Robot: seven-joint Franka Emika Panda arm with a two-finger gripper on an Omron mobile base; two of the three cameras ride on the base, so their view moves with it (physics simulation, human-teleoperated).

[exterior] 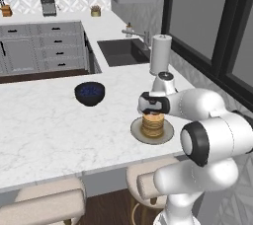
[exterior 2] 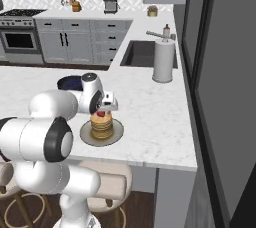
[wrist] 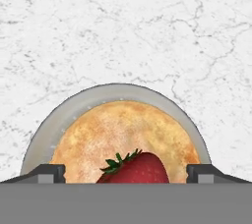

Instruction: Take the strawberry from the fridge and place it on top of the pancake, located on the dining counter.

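Where pancake [wrist: 123, 134] lies, strawberry [wrist: 135, 169] rests

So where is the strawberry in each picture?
Left base view: I cannot pick it out; the gripper sits right over the pancake stack.
Right base view: the strawberry is a small red spot on top of the pancakes, left of centre, just under the gripper.
Hand view: bottom centre, lying on the pancake between the open fingertips.
Shared landmark: the grey plate under the pancakes.
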